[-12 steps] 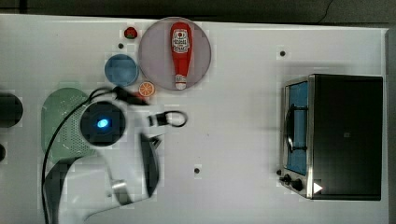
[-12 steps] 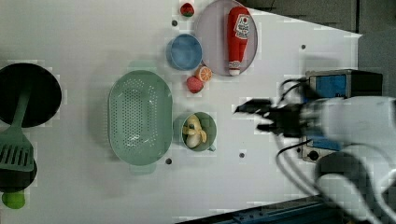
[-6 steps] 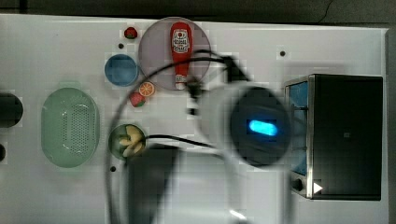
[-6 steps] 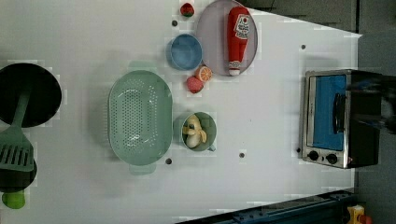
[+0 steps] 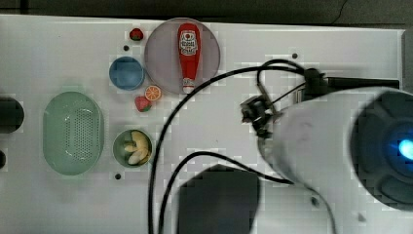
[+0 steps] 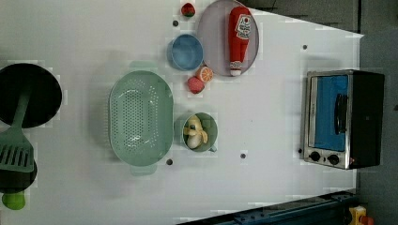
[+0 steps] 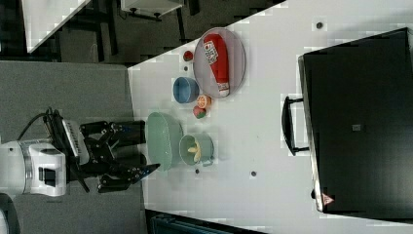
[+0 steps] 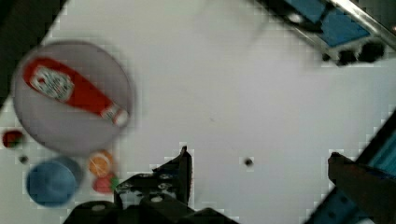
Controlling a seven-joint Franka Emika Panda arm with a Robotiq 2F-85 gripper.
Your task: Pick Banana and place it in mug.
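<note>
Surface finish, as seen

Bench white, smooth, matt. Basket pale-green perforated plastic. Toaster oven has bright metal trim, blue glossy door. Ketchup bottle glossy red plastic.

The arm has a smooth, rounded white shell, and in the top view its nearest joint ends in a dark round cap with a small blue light glowing at the centre. Thick black cables loop from the shell, one running to a black connector. A black, blocky base sits beneath. In the right view the wrist is a white housing with a dark square panel, followed by a black ribbed block. The gripper is black, built of angular brackets, with round screw heads showing in the wrist view.
</note>
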